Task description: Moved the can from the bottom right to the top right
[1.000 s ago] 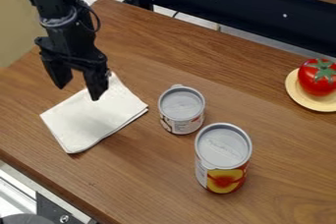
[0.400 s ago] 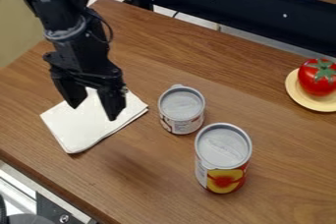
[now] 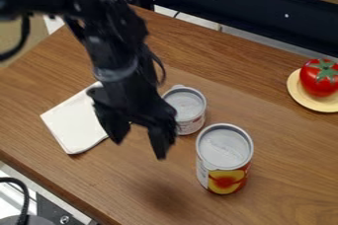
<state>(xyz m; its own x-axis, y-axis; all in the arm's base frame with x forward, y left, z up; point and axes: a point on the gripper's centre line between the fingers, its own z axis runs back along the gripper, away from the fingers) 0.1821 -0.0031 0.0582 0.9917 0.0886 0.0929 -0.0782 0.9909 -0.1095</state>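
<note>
The gripper (image 3: 139, 151) hangs above the middle of the table, left of the larger can, its two fingers apart with nothing between them. A tall can (image 3: 224, 158) with a silver top and a red and yellow label stands upright at the lower right. Just behind it to the left stands a smaller can (image 3: 186, 109), upright, its left side partly hidden by the gripper.
A folded white napkin (image 3: 74, 124) lies to the left, partly behind the arm. At the right edge a red tomato (image 3: 320, 78) sits on a small yellow plate (image 3: 297, 92). The wooden table's (image 3: 53, 182) front edge runs along the lower left.
The arm has come right and toward the camera, from over the napkin to beside the two cans. The gripper has stayed open; cans, napkin and tomato are where they were.
</note>
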